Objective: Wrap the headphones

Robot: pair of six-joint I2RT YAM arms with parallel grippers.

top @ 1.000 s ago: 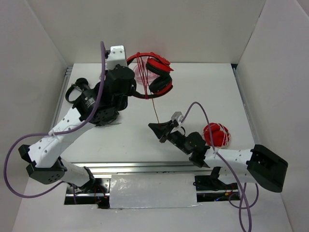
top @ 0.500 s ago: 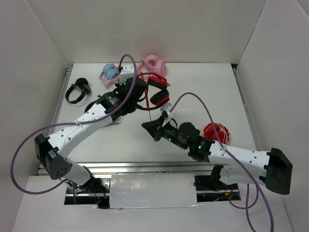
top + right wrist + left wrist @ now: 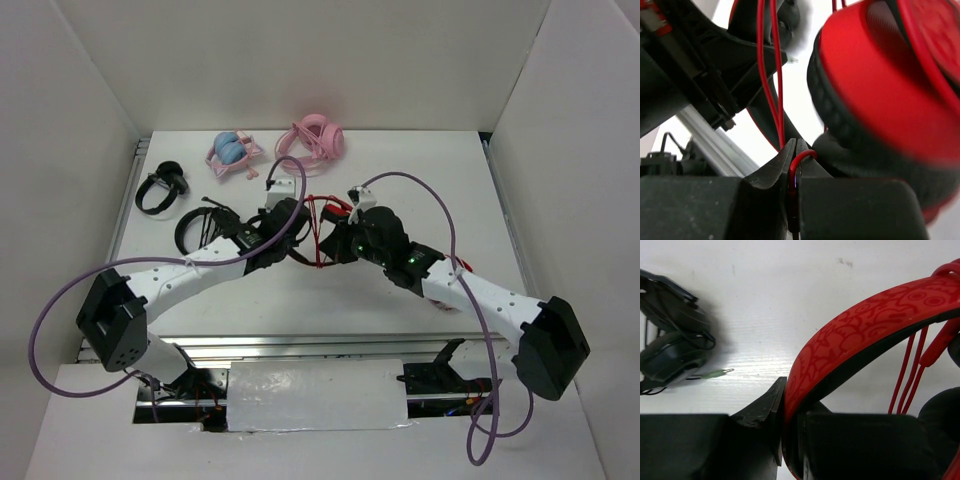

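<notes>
Both arms are over the middle of the desk [image 3: 430,180] and now meet at the red headphones [image 3: 328,207].
The left tool [image 3: 788,405] is shut tight on the red headband [image 3: 865,315], and the right tool [image 3: 792,150] pinches the thin red cable [image 3: 771,70] beside one ear cup [image 3: 875,85]. Black headphones [image 3: 670,340] lie close on the left; a pink pair [image 3: 312,136] sits at the back.
</notes>
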